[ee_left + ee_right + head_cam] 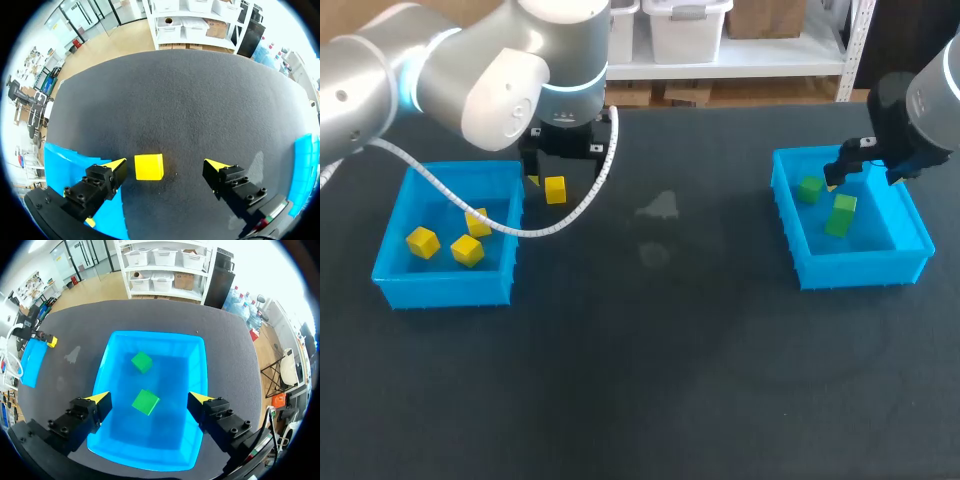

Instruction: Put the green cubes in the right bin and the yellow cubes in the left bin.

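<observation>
One yellow cube (pixel 555 190) (pixel 149 166) lies on the dark table just right of the left blue bin (pixel 445 288) (pixel 60 159). My left gripper (pixel 563 172) (pixel 166 165) hangs over it, open, the cube between its fingers and nearer the bin-side finger, untouched. Three yellow cubes (pixel 467 250) rest inside the left bin. Over the right blue bin (pixel 860 268) (pixel 170 432) my right gripper (pixel 868 172) (pixel 150 398) is open and holds nothing. Two green cubes (pixel 810 188) (pixel 841 214) (pixel 142 362) (pixel 146 402) lie on that bin's floor.
A white cable (pixel 550 228) droops from my left arm across the left bin's right wall. A pale smudge (pixel 660 207) marks the table's middle. The wide dark tabletop (pixel 650 380) between and in front of the bins is bare.
</observation>
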